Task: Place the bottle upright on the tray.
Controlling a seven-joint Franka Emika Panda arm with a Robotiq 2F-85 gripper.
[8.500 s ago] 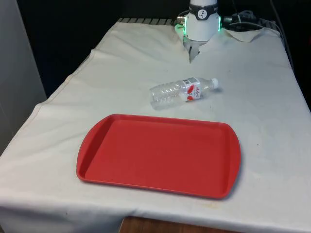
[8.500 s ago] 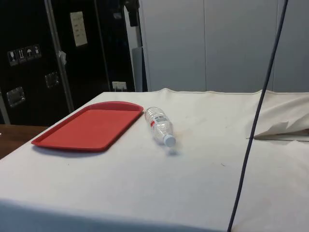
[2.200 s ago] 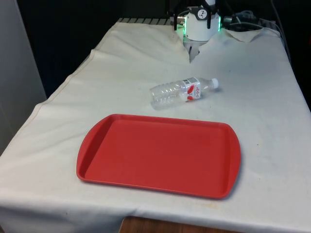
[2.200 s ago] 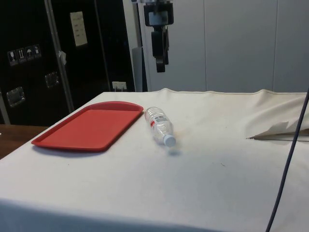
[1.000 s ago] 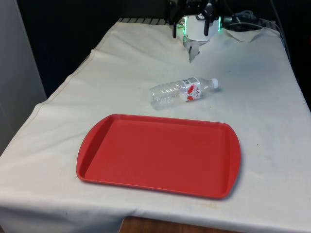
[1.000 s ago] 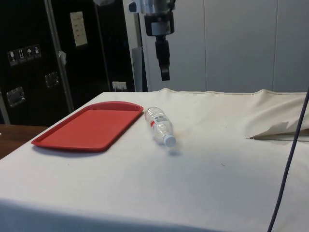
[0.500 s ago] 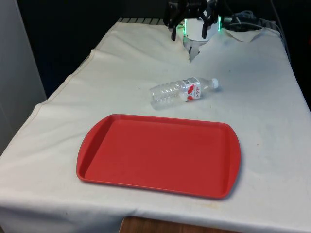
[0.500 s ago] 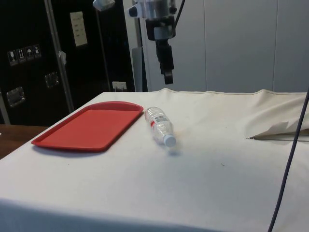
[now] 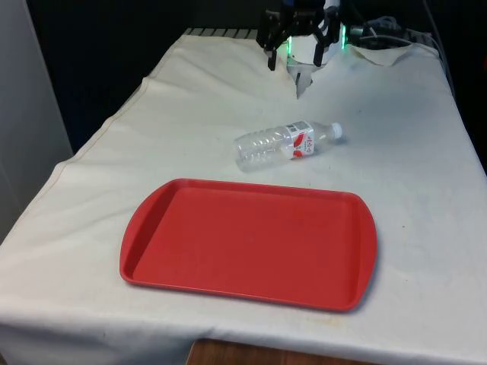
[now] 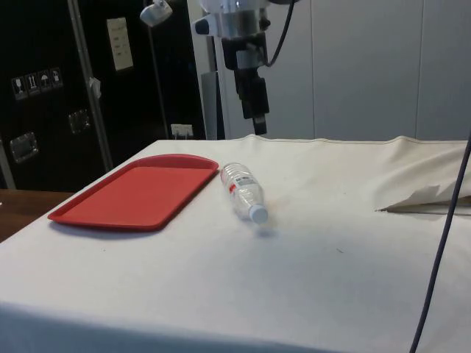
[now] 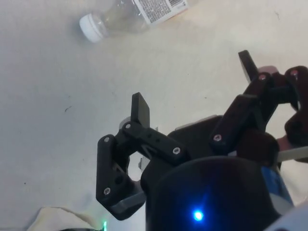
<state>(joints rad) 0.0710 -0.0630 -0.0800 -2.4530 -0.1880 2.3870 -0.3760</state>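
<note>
1. One bottle (image 9: 285, 143), one tray (image 9: 251, 242), one gripper (image 11: 195, 91) and one white cloth (image 9: 190, 114) over the table
2. The bottle is clear ribbed plastic with a white cap and a red-and-white label. It lies on its side on the cloth, just beyond the tray's far edge and apart from it, with its cap toward the front view's right
3. The tray is smooth red plastic, a rectangle with rounded corners and a raised rim, with nothing on it. It sits on the near half of the table
4. The gripper is black, its two flat-tipped fingers (image 11: 140, 110) spread wide apart with nothing between them. It hangs in the air over the far part of the table, beyond the bottle
5. The side view gives the gripper's height above the cloth. The wrist view gives the gap between the fingers, and the bottle's cap (image 11: 90, 27) and the barcode on its label
</note>
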